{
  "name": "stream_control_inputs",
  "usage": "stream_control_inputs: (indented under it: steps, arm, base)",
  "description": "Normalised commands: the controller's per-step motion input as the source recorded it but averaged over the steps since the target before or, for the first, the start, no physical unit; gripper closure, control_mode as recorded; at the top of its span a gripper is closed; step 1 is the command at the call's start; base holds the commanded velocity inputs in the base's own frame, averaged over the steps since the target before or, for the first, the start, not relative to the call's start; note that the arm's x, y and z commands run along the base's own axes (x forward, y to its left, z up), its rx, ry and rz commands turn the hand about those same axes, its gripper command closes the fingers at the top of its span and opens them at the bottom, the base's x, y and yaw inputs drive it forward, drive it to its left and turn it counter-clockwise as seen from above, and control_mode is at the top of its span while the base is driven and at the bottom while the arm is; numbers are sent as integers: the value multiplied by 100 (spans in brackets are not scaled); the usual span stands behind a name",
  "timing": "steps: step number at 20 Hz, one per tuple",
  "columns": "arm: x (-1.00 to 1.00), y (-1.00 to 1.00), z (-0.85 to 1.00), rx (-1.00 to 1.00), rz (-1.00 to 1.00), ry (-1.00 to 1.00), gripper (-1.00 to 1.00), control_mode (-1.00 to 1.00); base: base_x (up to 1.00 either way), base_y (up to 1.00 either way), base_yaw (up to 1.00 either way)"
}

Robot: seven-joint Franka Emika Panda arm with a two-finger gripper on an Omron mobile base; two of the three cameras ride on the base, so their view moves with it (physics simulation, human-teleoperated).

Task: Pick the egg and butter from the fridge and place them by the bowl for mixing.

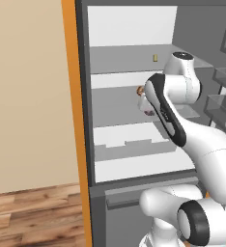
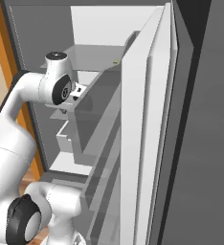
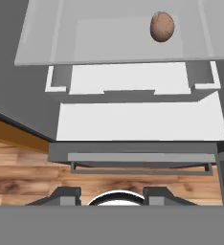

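My arm (image 1: 182, 125) is closest, reaching into the open fridge (image 1: 129, 159). In the hand view the gripper (image 3: 113, 193) has its two fingertips (image 3: 66, 193) spread apart with nothing between them. I see the egg (image 3: 162, 26) lying on a fridge shelf (image 3: 109, 43), well apart from the gripper. The butter (image 1: 154, 58) sits toward the front of the fridge's upper shelf.
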Motion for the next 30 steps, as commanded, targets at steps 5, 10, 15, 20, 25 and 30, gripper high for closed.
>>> stream_control_inputs:
  steps: [5, 10, 15, 20, 25, 30]
  arm:
    - [-2, 0, 0, -7, 0, 0, -100, -100]
    - [-1, -7, 0, -10, 2, 0, -100, -100]
    - [-2, -35, 0, -5, 9, -19, -100, -100]
    - [-8, -38, 0, -1, 8, -38, -100, -100]
    - [0, -10, 0, -1, 0, -25, -100, -100]
    - [0, 1, 35, 0, -5, -11, -100, -100]
  base:
    - [0, 0, 0]
    - [0, 0, 0]
    - [0, 0, 0]
    - [0, 0, 0]
    - [0, 0, 0]
    - [0, 0, 0]
